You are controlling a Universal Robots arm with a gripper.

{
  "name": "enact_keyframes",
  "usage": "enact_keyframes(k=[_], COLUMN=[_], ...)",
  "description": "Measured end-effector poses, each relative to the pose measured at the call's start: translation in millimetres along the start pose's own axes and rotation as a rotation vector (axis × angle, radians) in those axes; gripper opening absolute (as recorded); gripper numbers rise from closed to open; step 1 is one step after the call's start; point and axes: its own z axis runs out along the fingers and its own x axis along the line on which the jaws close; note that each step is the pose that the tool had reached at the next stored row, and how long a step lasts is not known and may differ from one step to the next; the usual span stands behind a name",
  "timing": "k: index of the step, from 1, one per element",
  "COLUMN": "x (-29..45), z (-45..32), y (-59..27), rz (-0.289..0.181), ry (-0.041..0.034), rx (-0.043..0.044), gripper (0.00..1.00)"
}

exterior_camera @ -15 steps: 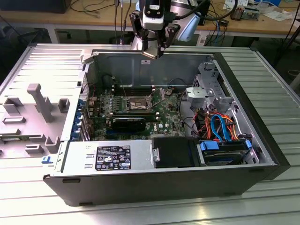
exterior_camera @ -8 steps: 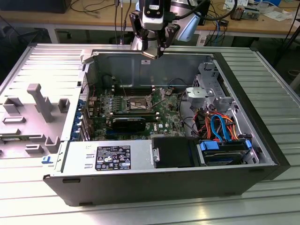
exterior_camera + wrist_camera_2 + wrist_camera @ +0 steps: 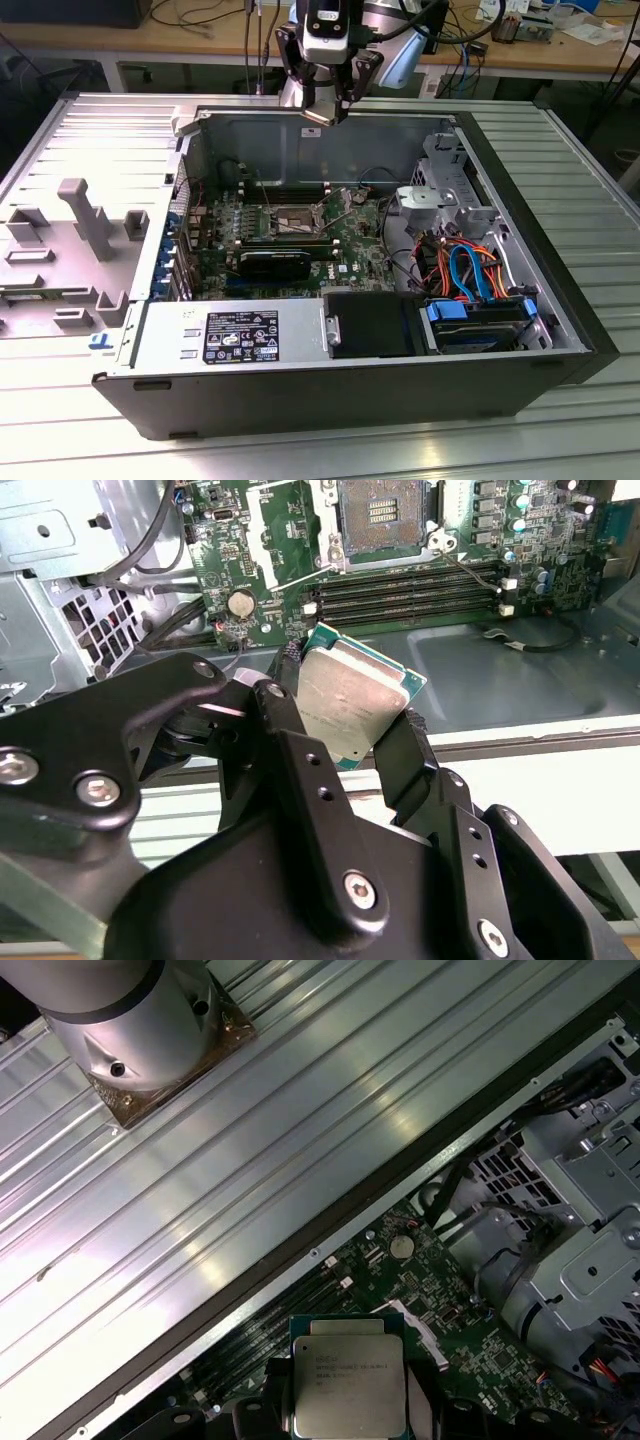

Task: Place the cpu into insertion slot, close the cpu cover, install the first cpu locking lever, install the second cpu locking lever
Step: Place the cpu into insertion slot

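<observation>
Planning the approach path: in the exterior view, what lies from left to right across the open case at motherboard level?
Grey moulded side panel → blue tabs → insertion slot → silver drive cage. The gripper, shut on the cpu, hangs above the case and overlaps the slot's span, so it is left out.

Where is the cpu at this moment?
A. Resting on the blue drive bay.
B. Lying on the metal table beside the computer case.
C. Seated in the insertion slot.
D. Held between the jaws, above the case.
D: in the second wrist view the jaws of the gripper are shut on the cpu, and the insertion slot is empty.
</observation>
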Motion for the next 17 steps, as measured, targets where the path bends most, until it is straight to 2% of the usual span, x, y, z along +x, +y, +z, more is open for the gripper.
enact_keyframes(k=[6,11,17], x=[0.1,0.1,0.1], z=[0.0,0.9,1.3], y=[-0.2,-0.2,-0.2], rz=[0.008,0.094,0.156], ry=[-0.0008,-0.0079,-0.0132], rx=[0.0001,-0.0017,-0.0029], gripper=[0.55,0.55,0.55])
